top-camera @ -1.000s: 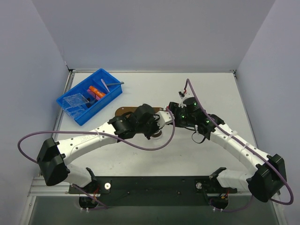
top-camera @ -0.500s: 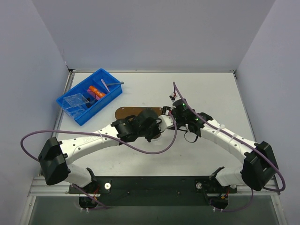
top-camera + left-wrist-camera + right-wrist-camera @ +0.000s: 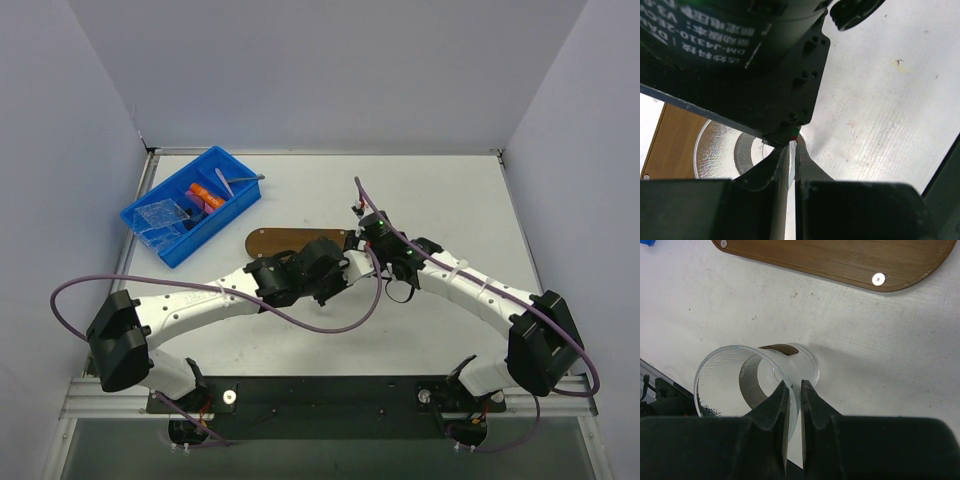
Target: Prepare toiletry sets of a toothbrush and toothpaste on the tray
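Orange toothpaste tubes (image 3: 205, 197) and a thin pale toothbrush (image 3: 225, 187) lie in the blue bin (image 3: 160, 240) at the back left. The dark-brown tray (image 3: 272, 240) lies bare mid-table, also seen in the right wrist view (image 3: 840, 260). A clear plastic cup (image 3: 755, 380) is held tilted in the air in front of the tray. My right gripper (image 3: 795, 385) is shut on the cup's rim. My left gripper (image 3: 794, 150) pinches the same cup (image 3: 725, 150) from the other side. In the top view both grippers (image 3: 352, 262) meet at the tray's right end and hide the cup.
The right arm's black wrist body (image 3: 740, 50) fills the upper left wrist view, close above the left fingers. Clear wrappers (image 3: 160, 217) lie in the bin's near compartment. Purple cables loop off both arms. Grey walls stand round the table.
My right arm has swung left to the left gripper and its jaws have closed on the cup's rim. The left arm has edged right with the cup.
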Tool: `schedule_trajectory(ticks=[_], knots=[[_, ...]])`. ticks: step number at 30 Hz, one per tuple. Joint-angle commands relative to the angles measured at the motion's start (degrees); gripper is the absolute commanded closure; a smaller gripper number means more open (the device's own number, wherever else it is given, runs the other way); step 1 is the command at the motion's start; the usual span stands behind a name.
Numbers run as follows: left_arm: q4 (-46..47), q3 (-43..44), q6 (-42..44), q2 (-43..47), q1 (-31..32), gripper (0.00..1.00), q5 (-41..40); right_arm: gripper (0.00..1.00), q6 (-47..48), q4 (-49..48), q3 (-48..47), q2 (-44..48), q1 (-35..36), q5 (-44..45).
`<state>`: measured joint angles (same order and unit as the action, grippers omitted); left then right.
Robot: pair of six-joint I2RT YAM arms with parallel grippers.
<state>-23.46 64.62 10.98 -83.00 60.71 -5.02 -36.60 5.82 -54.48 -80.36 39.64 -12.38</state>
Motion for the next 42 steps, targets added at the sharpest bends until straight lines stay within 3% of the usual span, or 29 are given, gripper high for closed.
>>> schedule_trajectory(ticks=[1, 5, 9, 20, 29, 33, 42], knots=[[5.9, 2.5, -1.1, 1.0, 0.2, 1.00, -3.4, 1.00, 0.3, 0.2, -1.6, 0.8, -0.4, 2.9], [5.8, 2.7, -1.5, 1.4, 0.2, 0.83, -4.1, 1.00, 1.4, 0.0, -1.2, 1.5, -0.4, 4.4], [5.9, 2.8, -1.9, 2.0, 0.1, 0.54, -4.8, 1.00, 2.3, -0.3, -0.3, 2.9, -0.5, 6.1], [6.3, 1.7, -0.4, 5.6, -0.1, 0.27, -3.2, 1.00, 4.7, -0.7, 1.0, 6.3, -3.2, 5.6], [7.0, 1.4, -2.4, 11.4, -6.6, 0.21, 7.7, 1.00, 11.4, 1.5, 2.8, 12.6, -8.5, 1.8], [6.2, 4.2, -8.9, 8.2, -12.2, 0.20, 15.2, 1.00, 18.3, 4.0, 2.3, 14.3, -7.9, 0.6], [2.0, 8.2, -14.1, 2.3, -12.4, 0.20, 19.5, 1.00, 25.0, 6.3, 3.0, 16.9, -5.3, 0.2]])
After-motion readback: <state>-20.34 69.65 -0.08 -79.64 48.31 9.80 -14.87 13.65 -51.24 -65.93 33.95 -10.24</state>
